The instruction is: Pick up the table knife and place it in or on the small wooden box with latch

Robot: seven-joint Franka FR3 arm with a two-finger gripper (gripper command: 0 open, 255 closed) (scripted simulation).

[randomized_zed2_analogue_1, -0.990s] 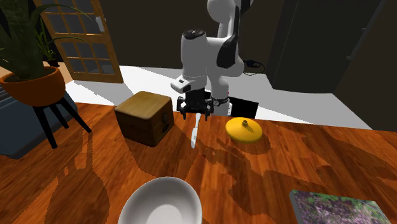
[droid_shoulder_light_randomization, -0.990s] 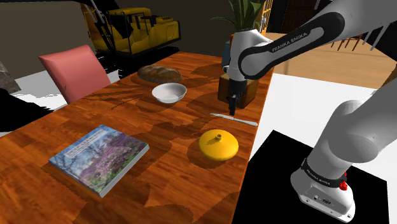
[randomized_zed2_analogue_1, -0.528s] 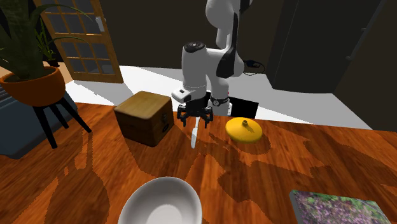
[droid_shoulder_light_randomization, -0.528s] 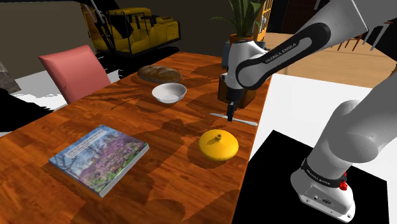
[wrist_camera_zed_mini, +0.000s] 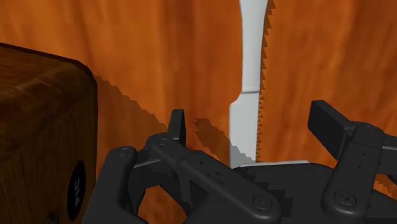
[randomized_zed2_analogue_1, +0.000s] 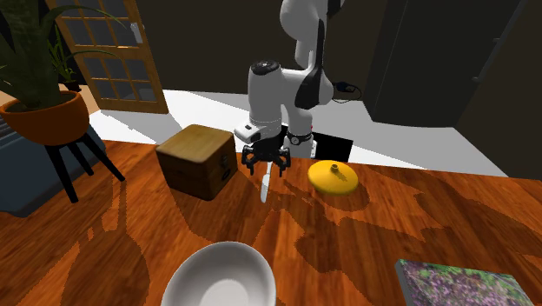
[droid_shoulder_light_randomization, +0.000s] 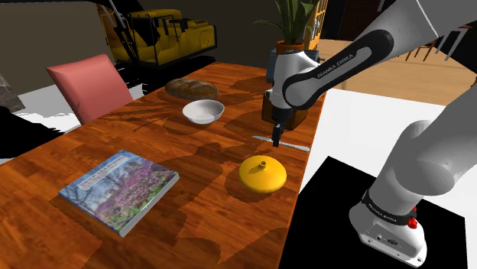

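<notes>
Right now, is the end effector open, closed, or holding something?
End effector: open, straddling the table knife, not clasping it.

Pale grey knife, brown wood-grain box, black pincer

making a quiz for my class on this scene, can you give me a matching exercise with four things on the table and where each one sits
Things:
1. table knife
2. white bowl
3. book
4. yellow domed lid

Places:
a. beside the bread loaf
b. toward the shoulder view's lower left, flowered cover up
c. flat on the table, between the fingers of the open gripper
d. near the table edge closest to the stand

Pairs: 1-c, 2-a, 3-b, 4-d
</notes>
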